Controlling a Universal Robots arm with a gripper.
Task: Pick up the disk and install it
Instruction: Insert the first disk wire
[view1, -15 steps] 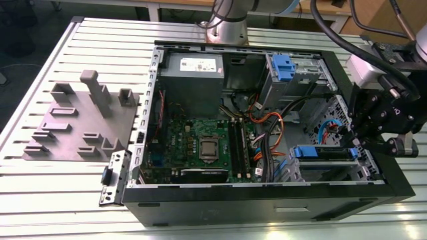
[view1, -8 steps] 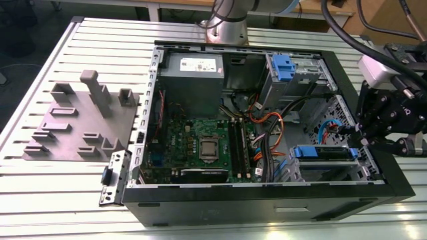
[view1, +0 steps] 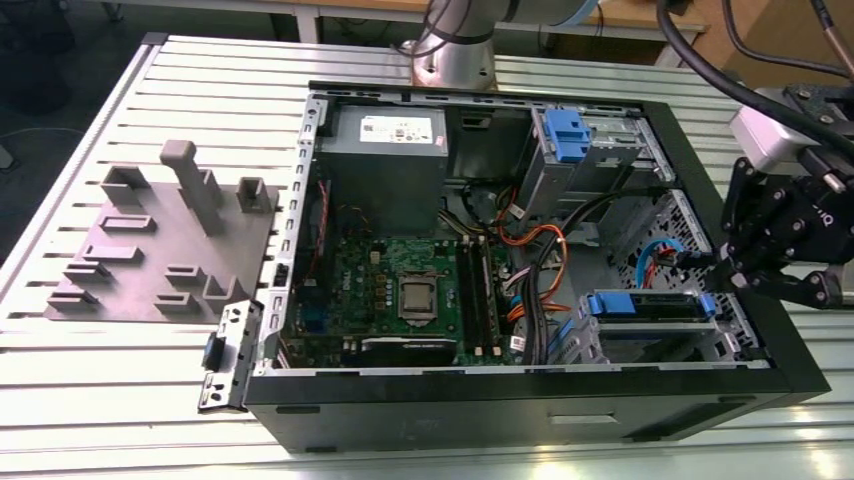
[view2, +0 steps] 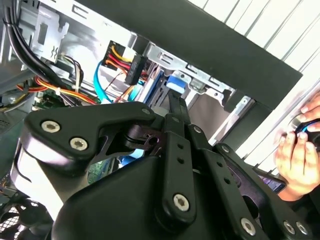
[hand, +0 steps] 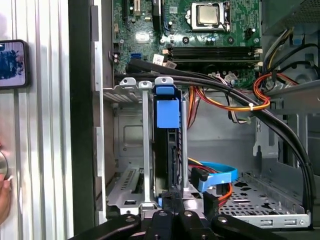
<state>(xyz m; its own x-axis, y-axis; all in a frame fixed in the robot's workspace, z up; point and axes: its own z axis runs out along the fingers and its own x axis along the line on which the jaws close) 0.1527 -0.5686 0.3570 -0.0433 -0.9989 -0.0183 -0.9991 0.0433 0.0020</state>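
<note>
The disk (view1: 650, 305) sits in the lower drive bay of the open computer case (view1: 534, 395), its blue carrier frame facing up. In the first wrist view the disk (hand: 171, 150) is seen edge-on between the bay's metal rails, with its blue latch at the far end. My gripper (view1: 727, 283) hangs over the case's edge at the exterior view's right. Its fingers are shut together and their tips hang above the case's rim, not touching the disk. In both wrist views the gripper (view2: 177, 102) (hand: 172, 199) lines up with the disk (view2: 175, 82).
A blue latch sits on the outside of the upper drive cage. Bundled cables (hand: 250, 102) and a blue data cable (hand: 215, 175) run close beside the bay. A grey fixture plate (view1: 167, 250) lies left of the case. A person's hand (view2: 295, 150) and a phone (hand: 12, 62) are just outside the case.
</note>
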